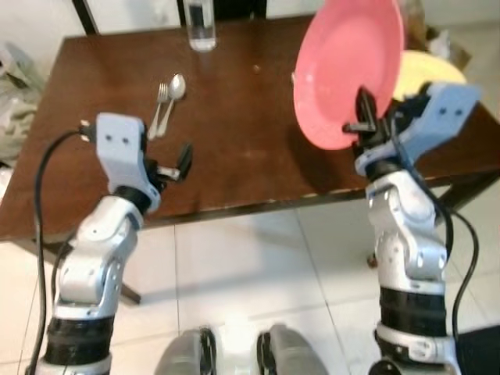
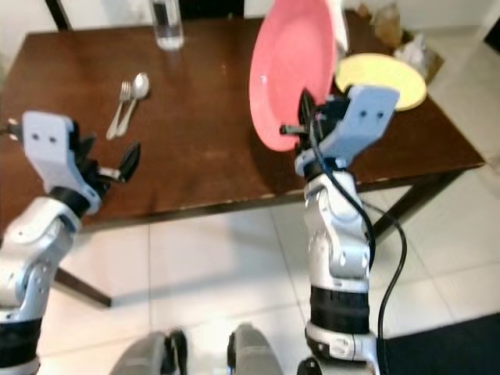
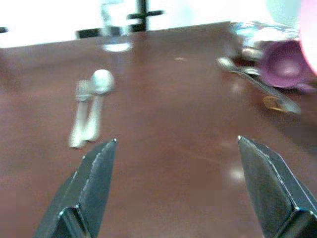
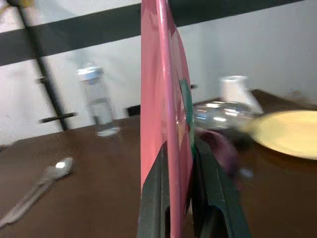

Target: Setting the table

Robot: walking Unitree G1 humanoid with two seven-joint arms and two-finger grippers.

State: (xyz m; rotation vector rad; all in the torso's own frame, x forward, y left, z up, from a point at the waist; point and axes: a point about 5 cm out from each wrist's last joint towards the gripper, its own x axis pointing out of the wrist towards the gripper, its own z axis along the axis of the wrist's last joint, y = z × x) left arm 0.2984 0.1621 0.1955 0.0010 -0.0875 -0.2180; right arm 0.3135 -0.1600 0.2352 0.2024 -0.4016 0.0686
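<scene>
The pink plate (image 1: pixel 350 69) stands on edge in the air above the right part of the brown table (image 1: pixel 234 148), its lower rim pinched between the black fingers of the right gripper (image 1: pixel 364 121). That arm rises from below the table's near edge, wrist bent toward the plate. Behind the plate lies a yellow plate (image 2: pixel 381 78) near the table's right edge. The left gripper (image 1: pixel 181 162) hovers over the near left part of the table, fingers spread wide and holding nothing. Beyond it a fork (image 1: pixel 159 108) and spoon (image 1: pixel 173 92) lie side by side, with a glass (image 1: pixel 201 25) at the far edge. Bare tabletop stretches between the cutlery and the pink plate.
</scene>
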